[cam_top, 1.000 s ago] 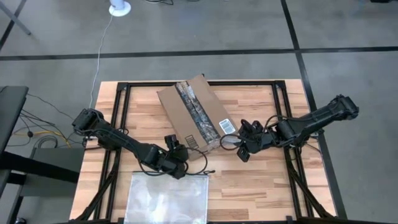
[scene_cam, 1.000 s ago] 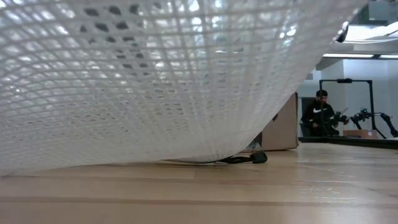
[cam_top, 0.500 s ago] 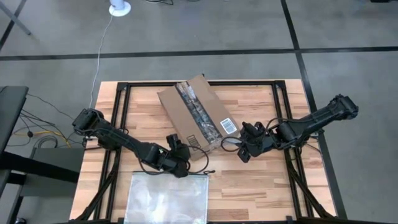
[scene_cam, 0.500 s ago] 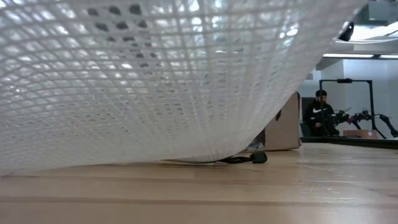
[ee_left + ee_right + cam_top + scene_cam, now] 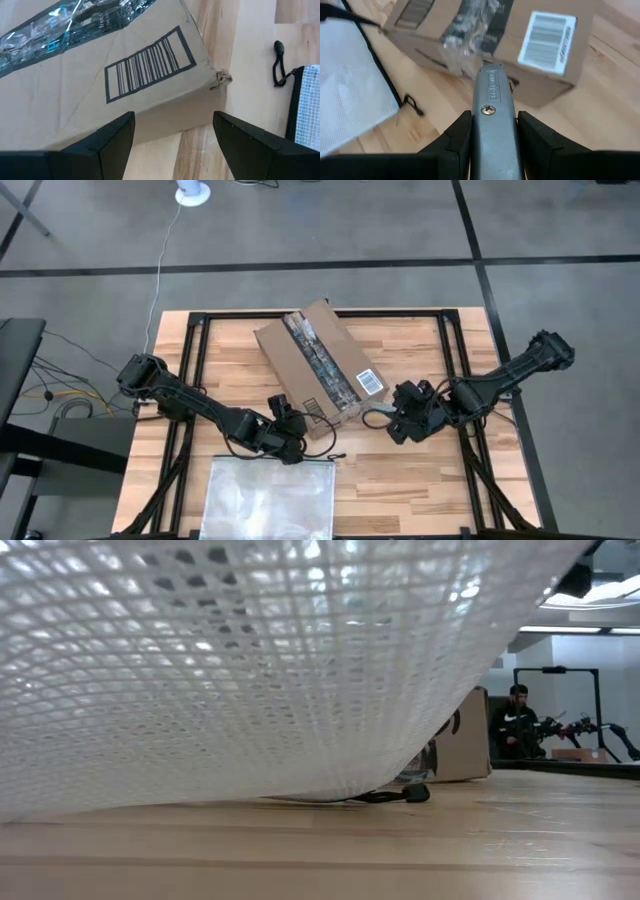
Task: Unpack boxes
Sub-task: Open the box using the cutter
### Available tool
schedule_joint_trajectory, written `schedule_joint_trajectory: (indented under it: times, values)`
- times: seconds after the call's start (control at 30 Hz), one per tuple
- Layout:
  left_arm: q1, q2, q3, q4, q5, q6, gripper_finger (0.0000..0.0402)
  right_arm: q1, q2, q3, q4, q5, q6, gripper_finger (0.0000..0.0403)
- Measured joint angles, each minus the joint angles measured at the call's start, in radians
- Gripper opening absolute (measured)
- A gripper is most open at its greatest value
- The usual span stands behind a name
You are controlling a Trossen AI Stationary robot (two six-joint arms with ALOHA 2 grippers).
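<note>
Cardboard box: brown corrugated shipping box lies askew near the middle of the wooden desk, toward its far edge.
Seal: dark printed tape strip looks uncut, flaps down.
Progress: nothing unpacked; cutting, opening and emptying all remain, I judge.
Right tool: clamped on a grey metal utility knife, aimed at the box's near-right end.
Left tool: spread wide, empty, at the box's near corner.
Writing: white barcode label; printed barcode; tape lettering unreadable.
Clear mesh zip bag: near edge.
</note>
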Motion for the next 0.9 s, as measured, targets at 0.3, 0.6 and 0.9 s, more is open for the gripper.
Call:
schedule_joint_trajectory:
  times: [0.3, 0.6, 0.9]
  values:
    - [0.002, 0.000, 0.000, 0.001, 0.002, 0.001, 0.0256, 0.122, -0.013, -0.014, -0.081, 0.191, 0.128, 0.0108]
    - [0.002, 0.000, 0.000, 0.002, 0.003, 0.001, 0.0256, 0.155, -0.011, -0.105, 0.100, 0.233, 0.144, 0.0108]
    - [0.006, 0.000, 0.000, 0.002, 0.003, -0.001, 0.0256, 0.180, -0.012, -0.184, 0.127, 0.268, 0.233, 0.0108]
